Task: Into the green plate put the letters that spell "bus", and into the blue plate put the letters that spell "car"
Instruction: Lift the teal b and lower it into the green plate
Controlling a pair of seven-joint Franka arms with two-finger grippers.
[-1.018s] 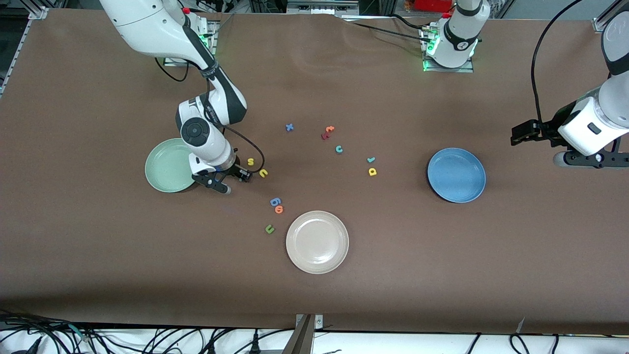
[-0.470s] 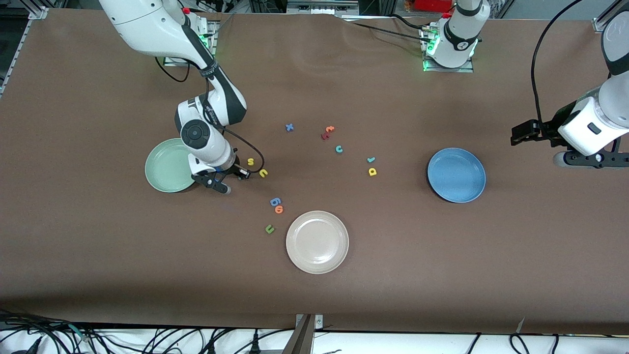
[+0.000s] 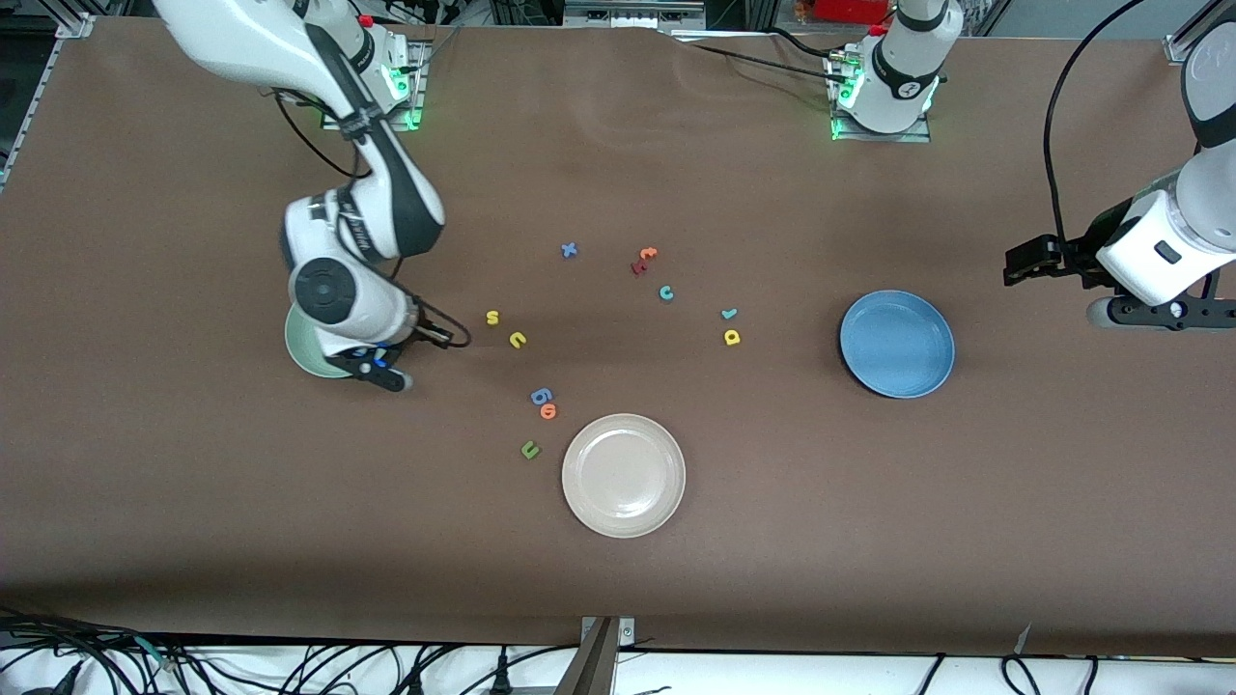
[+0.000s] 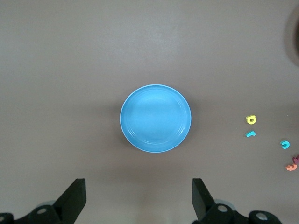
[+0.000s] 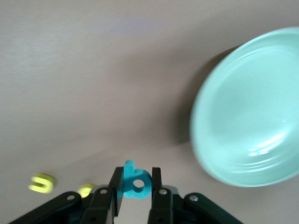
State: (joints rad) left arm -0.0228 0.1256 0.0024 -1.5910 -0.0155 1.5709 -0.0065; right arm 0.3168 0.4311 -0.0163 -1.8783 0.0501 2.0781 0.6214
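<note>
While the right gripper hangs clamped on the teal "b", the green plate lies just beside it, toward the right arm's end of the bench. Only the right wrist view shows the letter pinched upright between the fingers; in the front view the wrist hides it and covers much of the plate. Both the yellow "s" and yellow "u" lie on the bench near that plate. Waiting, the left gripper hovers near the blue plate, its fingers spread wide apart.
</note>
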